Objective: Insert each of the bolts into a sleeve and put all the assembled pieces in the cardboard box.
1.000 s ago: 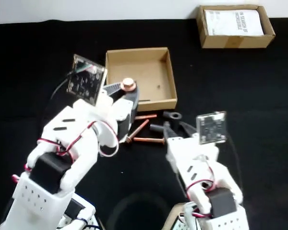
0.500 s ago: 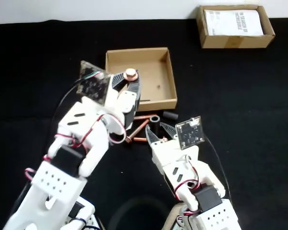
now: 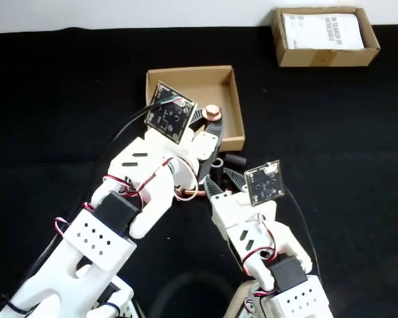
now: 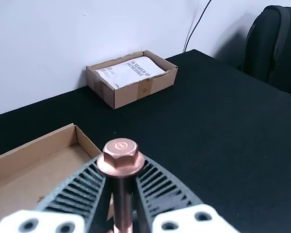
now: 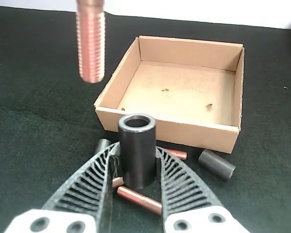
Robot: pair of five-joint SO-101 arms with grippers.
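— What's the setting?
— A surface (image 3: 331,165) under matt black cloth, with a white wall (image 4: 63,39) behind and a black chair (image 4: 276,43) beyond its edge
— Boxes?
— Two, of brown card. A shallow open cardboard box (image 3: 199,89) sits mid-surface toward the far edge, and a second box (image 3: 325,57) holding printed paper is at the far right corner
— The grippers?
— The left gripper (image 4: 120,167) is clamped on one copper bolt (image 4: 120,151), hex head up, raised near the open box. The right gripper (image 5: 137,160) pinches one smooth black sleeve (image 5: 137,141) upright, just before that box
— Anything loose?
— At least two loose bolts (image 5: 138,199) and one loose sleeve (image 5: 217,164), lying beside it
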